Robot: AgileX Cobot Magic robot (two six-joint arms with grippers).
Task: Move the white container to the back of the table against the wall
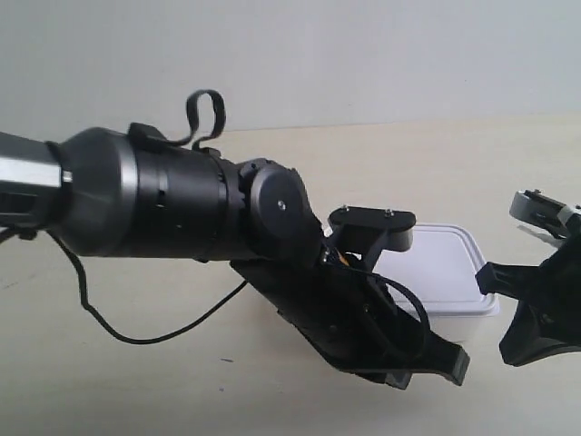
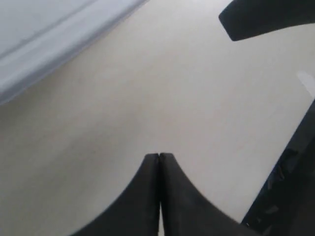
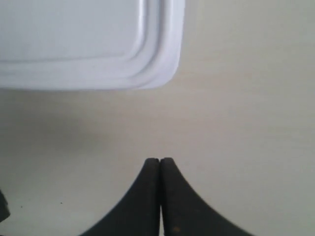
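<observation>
The white container [image 1: 447,265] lies flat on the beige table [image 1: 163,381], lid on, well short of the pale wall [image 1: 318,54]. The big black arm at the exterior view's left [image 1: 272,236] reaches across in front of it, its fingertips [image 1: 457,365] low near the container's front edge. In the left wrist view my left gripper [image 2: 159,156] is shut and empty over bare table [image 2: 147,98], the container's edge [image 2: 44,39] off to one side. My right gripper [image 3: 160,160] is shut and empty too, a short gap from the container's rounded corner [image 3: 98,44].
The arm at the exterior view's right [image 1: 545,304] sits close to the container's right end. The left wrist view catches another black arm's part [image 2: 266,19] ahead. A thin black cable [image 1: 136,338] loops down onto the table below the big arm.
</observation>
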